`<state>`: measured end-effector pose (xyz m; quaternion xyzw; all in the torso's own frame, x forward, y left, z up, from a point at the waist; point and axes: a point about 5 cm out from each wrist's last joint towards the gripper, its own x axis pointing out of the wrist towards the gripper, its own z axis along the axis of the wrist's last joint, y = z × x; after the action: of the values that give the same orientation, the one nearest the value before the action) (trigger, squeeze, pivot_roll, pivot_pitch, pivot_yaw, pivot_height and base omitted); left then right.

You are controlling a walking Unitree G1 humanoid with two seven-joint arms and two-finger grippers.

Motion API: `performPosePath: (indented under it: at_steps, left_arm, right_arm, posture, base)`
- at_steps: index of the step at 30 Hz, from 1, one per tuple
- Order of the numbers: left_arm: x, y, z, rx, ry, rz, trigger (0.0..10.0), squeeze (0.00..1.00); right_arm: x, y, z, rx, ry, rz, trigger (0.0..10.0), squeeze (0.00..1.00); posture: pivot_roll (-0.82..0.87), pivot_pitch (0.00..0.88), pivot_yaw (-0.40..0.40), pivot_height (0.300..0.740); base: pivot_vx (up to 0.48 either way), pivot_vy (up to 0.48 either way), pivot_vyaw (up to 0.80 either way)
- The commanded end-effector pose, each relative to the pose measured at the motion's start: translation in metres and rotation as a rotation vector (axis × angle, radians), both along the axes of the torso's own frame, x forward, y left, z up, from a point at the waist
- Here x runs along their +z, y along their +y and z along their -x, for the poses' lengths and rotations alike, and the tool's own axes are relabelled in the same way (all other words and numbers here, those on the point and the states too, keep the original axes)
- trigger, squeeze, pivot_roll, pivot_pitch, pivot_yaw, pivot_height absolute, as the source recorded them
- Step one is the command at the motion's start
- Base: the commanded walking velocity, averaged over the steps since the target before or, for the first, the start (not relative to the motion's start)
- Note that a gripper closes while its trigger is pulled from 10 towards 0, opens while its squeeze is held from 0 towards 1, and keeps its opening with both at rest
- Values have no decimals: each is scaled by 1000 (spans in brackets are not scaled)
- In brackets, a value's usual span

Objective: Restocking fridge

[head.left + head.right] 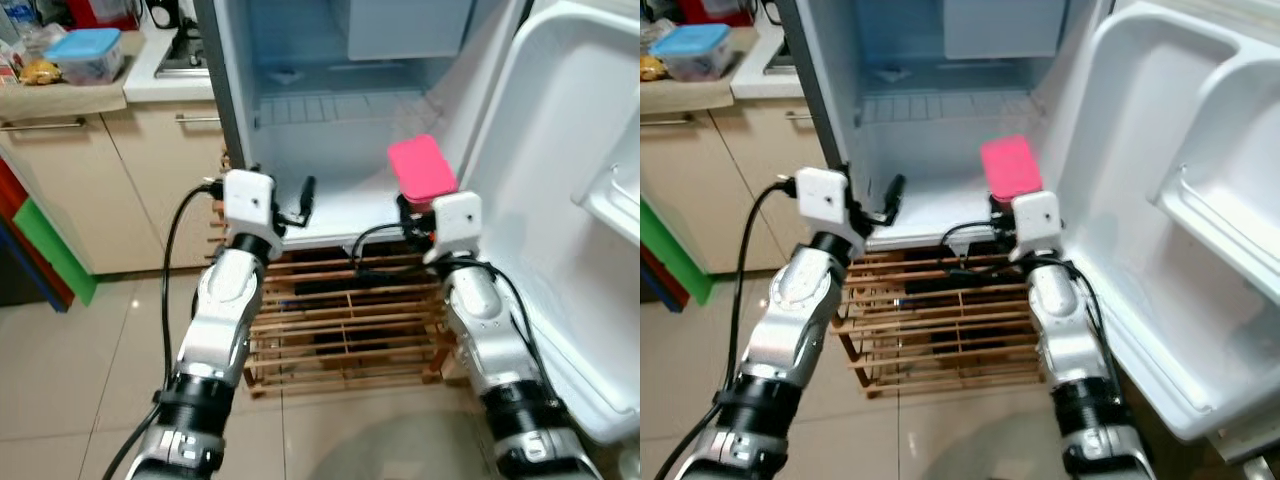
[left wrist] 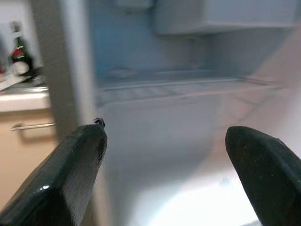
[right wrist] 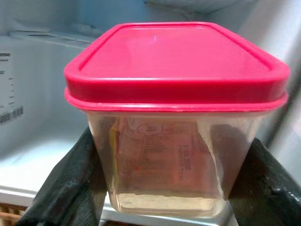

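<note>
The right gripper [image 3: 164,188] has its jaws clenched on a clear square plastic container with a pink lid [image 3: 175,117], paper packets inside, held at the open white fridge's [image 1: 330,130] near edge. The left gripper [image 2: 164,174] hovers at the fridge's left, jaws released.

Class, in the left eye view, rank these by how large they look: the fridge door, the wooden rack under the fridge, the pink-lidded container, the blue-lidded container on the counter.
1. fridge door
2. wooden rack
3. pink-lidded container and blue-lidded container: they look alike, and distance differs, so unranked.
</note>
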<state>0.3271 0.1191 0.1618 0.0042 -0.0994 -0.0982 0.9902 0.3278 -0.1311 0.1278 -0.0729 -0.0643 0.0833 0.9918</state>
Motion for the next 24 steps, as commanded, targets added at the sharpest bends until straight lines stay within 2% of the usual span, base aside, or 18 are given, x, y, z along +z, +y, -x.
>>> performPosePath:
  at_steps: [1,10,17,21,23,24]
  left_arm:
    - [4,3,0,15,-10,7,10000,0]
    - [4,1,0,8,-13,6,10000,0]
    - [7,-5,1,-50,-35,-65,10000,0]
    - [-1,1,7,-90,12,-73,10000,0]
    - [-12,5,19,-134,66,-75,10000,0]
    - [-12,5,19,-134,66,-75,10000,0]
  right_arm:
    - [5,7,-2,28,-14,1,0,0]
    - [2,10,-2,49,-3,-1,0,0]
    - [-2,11,-10,39,44,-41,0,0]
    - [-2,16,-20,19,66,-21,0,0]
    - [-1,27,-28,21,87,-44,0,0]
    - [-1,27,-28,21,87,-44,0,0]
  posture:
    - [-36,0,13,740]
    - [-39,0,14,740]
    - [-21,6,9,740]
    - [-3,22,9,740]
    - [39,58,13,740]
    - [39,58,13,740]
  base:
    - [0,0,0]
    - [0,0,0]
    - [0,0,0]
    - [0,0,0]
    - [0,0,0]
    - [0,0,0]
